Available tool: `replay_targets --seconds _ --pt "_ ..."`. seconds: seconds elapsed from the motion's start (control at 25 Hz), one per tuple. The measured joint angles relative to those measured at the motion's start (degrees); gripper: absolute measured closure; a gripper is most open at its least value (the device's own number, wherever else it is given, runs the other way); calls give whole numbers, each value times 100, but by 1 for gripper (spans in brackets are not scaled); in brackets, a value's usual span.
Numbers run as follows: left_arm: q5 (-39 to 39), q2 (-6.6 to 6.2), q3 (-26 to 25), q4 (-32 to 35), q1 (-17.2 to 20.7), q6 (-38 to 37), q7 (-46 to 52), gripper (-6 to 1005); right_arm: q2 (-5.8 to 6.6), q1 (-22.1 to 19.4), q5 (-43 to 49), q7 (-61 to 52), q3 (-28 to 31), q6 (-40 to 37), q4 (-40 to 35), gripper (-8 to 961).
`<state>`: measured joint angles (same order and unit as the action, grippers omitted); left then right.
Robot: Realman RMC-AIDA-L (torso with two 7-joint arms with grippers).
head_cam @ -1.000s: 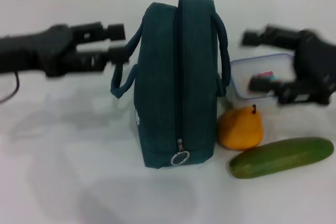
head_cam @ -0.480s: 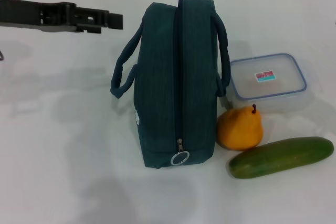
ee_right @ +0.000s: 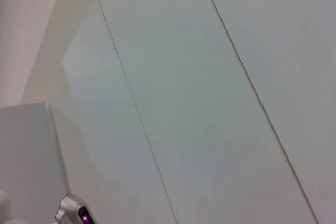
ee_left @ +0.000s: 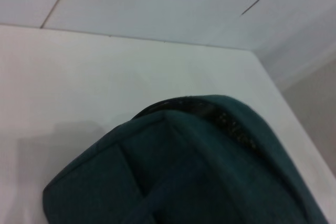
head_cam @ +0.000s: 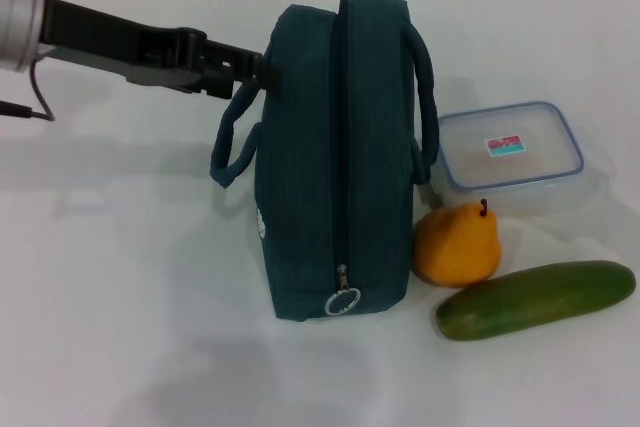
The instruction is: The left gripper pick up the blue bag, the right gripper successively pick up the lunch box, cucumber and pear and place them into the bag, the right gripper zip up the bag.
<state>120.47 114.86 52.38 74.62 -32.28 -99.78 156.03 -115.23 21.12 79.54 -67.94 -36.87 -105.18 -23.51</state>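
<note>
We count one blue bag (head_cam: 335,157), lunch box (head_cam: 512,155), pear (head_cam: 458,243), cucumber (head_cam: 536,299) | left end effector (head_cam: 262,69) at bag's left handle, opening unclear | bare table (head_cam: 120,277) left of bag.

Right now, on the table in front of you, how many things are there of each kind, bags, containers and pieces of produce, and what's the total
Bags: 1, the blue bag, standing zipped.
Containers: 1, the lunch box, lid on.
Produce: 2, the pear and the cucumber.
Total: 4 things on the table.
</note>
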Motion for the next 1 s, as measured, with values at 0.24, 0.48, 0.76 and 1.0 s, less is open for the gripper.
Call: replay_targets --seconds 0.24,0.48,0.76,1.0 --pt "296 107 10 -344 -299 4 21 180 7 -76 14 141 10 3 120 128" --pt "472 162 16 -491 -484 31 27 181 10 -89 18 171 -19 7 128 132" --pt "476 169 18 -513 -588 42 58 280 5 -91 27 284 -41 42 222 136" --pt "450 179 6 -535 -591 65 -117 461 8 -145 27 317 -37 67 286 140"
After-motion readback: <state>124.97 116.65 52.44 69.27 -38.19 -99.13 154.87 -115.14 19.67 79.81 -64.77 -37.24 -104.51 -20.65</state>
